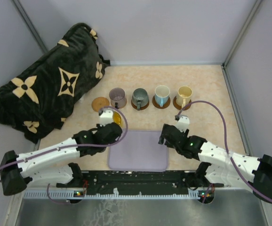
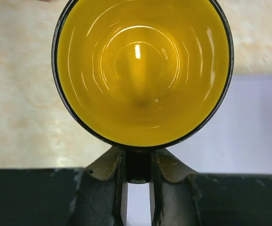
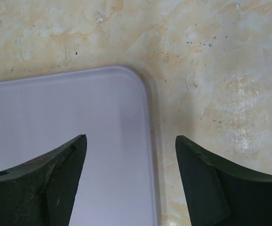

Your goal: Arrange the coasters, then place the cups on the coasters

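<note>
My left gripper (image 1: 111, 125) is shut on the handle of the yellow-orange cup (image 1: 116, 117), which it holds over the tray's far left corner. In the left wrist view the yellow cup (image 2: 140, 70) fills the frame, its dark handle pinched at my left gripper (image 2: 138, 162). A bare tan coaster (image 1: 100, 103) lies at the left end of the row. To its right stand the mauve cup (image 1: 117, 97), the grey-green cup (image 1: 140, 98), the pale blue cup (image 1: 162, 96) and the cream cup (image 1: 184, 96), the last three on dark coasters. My right gripper (image 1: 166, 134) (image 3: 131, 141) is open and holds nothing.
A lavender tray (image 1: 138, 153) lies between the arms; its far right corner (image 3: 56, 108) shows under the right fingers. A black cushion with tan flowers (image 1: 51, 80) fills the back left. Grey walls close in the table on three sides.
</note>
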`<state>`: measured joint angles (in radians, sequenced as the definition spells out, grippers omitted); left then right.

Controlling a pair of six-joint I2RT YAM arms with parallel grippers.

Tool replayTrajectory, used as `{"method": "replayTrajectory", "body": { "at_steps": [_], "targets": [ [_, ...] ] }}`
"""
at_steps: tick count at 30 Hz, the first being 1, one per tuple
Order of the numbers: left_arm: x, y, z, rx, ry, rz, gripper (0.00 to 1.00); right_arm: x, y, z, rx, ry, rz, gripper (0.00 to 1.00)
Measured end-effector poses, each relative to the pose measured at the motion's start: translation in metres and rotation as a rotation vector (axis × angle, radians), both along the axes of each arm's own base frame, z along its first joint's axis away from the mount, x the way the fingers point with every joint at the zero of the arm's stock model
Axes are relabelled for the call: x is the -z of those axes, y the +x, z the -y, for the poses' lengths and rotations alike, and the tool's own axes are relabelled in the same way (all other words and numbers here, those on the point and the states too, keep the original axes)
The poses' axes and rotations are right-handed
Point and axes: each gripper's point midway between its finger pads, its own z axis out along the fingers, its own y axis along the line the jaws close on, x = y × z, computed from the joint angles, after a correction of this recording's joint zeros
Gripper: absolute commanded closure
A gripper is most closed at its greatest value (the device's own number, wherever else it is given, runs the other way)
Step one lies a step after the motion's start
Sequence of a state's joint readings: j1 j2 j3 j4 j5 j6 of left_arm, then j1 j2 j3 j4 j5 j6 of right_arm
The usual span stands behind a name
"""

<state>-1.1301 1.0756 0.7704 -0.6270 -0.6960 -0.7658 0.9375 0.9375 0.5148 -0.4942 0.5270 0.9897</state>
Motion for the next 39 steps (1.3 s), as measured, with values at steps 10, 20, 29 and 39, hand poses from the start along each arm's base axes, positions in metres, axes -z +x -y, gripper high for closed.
{"method": "replayTrajectory", "body": {
  "at_steps": [10,20,29,39],
  "targets": [
    [-0.006,0.064,-0.068,-0.187,0.068,0.054,1.00,0.000,0.001,0.001,0.004,-0.003,0.004,0.23],
    [0.026,0.106,-0.105,-0.268,0.121,-0.059,1.00,-0.001,-0.001,0.009,0.015,-0.029,0.005,0.23],
    [0.033,0.151,-0.107,-0.299,0.062,-0.075,1.00,-0.007,-0.001,0.015,0.030,-0.043,0.019,0.23],
    [0.037,0.181,-0.100,-0.291,0.057,-0.033,1.00,-0.009,-0.002,0.019,0.034,-0.049,0.023,0.23]
  ]
}}
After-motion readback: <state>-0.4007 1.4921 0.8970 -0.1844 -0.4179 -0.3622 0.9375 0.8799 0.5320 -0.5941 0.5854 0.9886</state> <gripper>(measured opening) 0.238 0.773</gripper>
